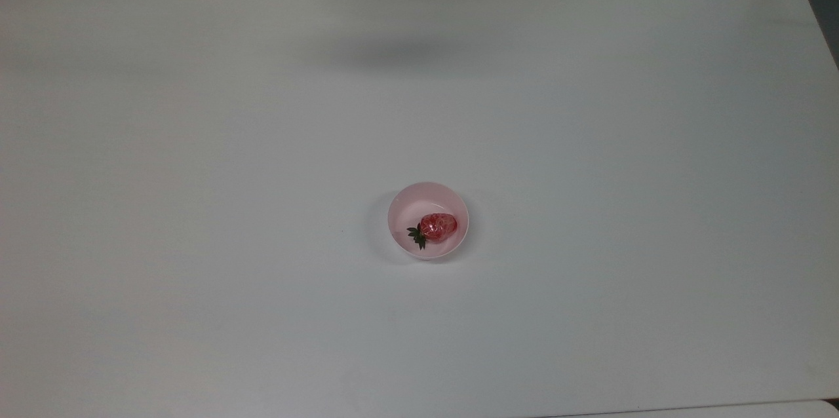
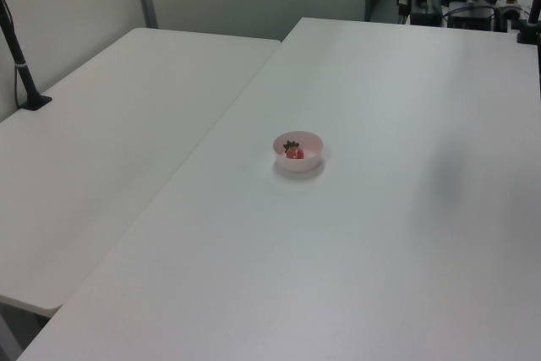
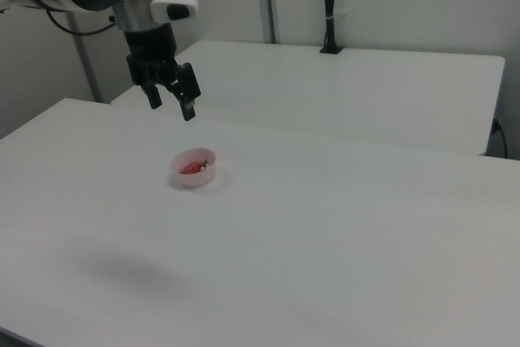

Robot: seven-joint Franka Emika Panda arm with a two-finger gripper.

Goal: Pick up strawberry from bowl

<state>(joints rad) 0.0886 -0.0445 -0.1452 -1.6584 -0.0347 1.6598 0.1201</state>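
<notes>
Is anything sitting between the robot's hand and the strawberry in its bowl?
Nothing. In the right view the open hand hangs in the air above bare white table, apart from the strawberry in the bowl.

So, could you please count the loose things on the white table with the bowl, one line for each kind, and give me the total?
Toy strawberry, red with a green leafy cap, lying in the bowl: 1
Pale pink bowl: 1
Total: 2
</notes>
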